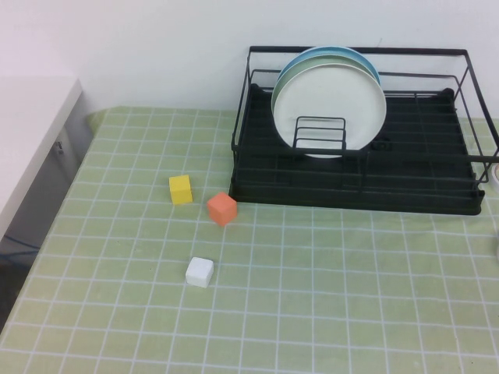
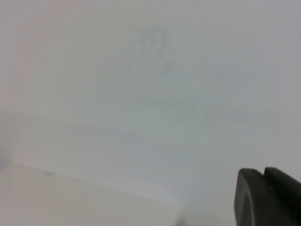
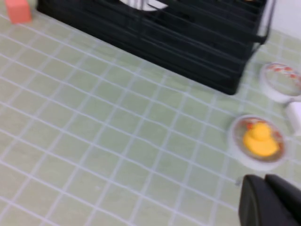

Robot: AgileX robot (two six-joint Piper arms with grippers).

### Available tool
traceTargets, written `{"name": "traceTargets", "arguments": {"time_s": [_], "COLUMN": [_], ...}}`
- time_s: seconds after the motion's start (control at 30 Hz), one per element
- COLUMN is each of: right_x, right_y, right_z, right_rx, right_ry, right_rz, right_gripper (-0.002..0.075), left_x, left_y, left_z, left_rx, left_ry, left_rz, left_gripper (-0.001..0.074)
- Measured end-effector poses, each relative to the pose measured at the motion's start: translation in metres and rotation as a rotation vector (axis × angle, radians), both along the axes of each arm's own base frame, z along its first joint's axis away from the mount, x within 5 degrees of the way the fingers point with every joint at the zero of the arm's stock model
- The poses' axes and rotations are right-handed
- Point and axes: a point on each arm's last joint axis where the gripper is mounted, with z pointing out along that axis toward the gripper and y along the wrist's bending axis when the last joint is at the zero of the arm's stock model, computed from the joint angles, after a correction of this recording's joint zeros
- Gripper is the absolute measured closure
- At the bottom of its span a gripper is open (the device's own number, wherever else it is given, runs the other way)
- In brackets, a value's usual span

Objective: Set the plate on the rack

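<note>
The white plate (image 1: 331,109) stands upright in the black wire rack (image 1: 437,187) at the back right of the table, leaning in front of a mint-green plate (image 1: 282,78) and a blue plate (image 1: 366,62). A sliver of the white plate (image 3: 148,4) and the rack (image 3: 188,37) also show in the right wrist view. Neither arm shows in the high view. My left gripper (image 2: 263,172) is shut and empty, facing a plain white surface. My right gripper (image 3: 264,178) is shut and empty, above the green tablecloth in front of the rack.
A yellow cube (image 1: 180,188), an orange cube (image 1: 222,208) and a white cube (image 1: 199,272) lie left of the rack. A small dish with a yellow duck (image 3: 257,139) and another small dish (image 3: 281,80) sit near the rack's right end. A white counter (image 1: 31,132) borders the left.
</note>
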Motion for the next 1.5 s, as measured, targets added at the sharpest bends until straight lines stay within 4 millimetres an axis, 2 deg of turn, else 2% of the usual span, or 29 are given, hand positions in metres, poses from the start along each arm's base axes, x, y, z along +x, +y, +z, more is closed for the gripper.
{"name": "traceTargets", "arguments": {"time_s": [0.2, 0.4, 0.67, 0.8, 0.9, 1.07, 1.23, 1.5], "right_x": [-0.002, -0.003, -0.003, -0.003, -0.003, -0.003, -0.004, -0.004], "right_y": [0.004, 0.004, 0.004, 0.004, 0.004, 0.004, 0.004, 0.004], "right_z": [-0.031, -0.033, -0.033, -0.033, -0.033, -0.033, -0.034, -0.035], "right_rx": [0.057, 0.060, 0.059, 0.059, 0.061, 0.060, 0.057, 0.056], "right_ry": [0.058, 0.056, 0.060, 0.060, 0.060, 0.062, 0.075, 0.081], "right_rz": [0.007, 0.008, 0.007, 0.007, 0.008, 0.008, 0.008, 0.008], "right_gripper": [0.0722, 0.0722, 0.0723, 0.0724, 0.0724, 0.0725, 0.0725, 0.0725], "left_x": [-0.039, -0.063, -0.087, -0.097, -0.106, -0.122, -0.129, -0.153], "left_y": [-0.009, -0.019, -0.013, -0.008, -0.005, -0.001, 0.001, 0.017], "left_z": [-0.024, -0.067, -0.131, -0.152, -0.157, -0.148, -0.143, -0.143], "left_rx": [-0.183, -0.172, -0.123, -0.113, -0.110, -0.111, -0.113, -0.092], "left_ry": [-0.050, 0.019, 0.149, 0.187, 0.173, 0.091, 0.053, -0.040], "left_rz": [-0.242, -0.424, -0.431, -0.409, -0.410, -0.416, -0.418, -0.334], "left_gripper": [0.0735, 0.0735, 0.0736, 0.0736, 0.0736, 0.0736, 0.0736, 0.0736]}}
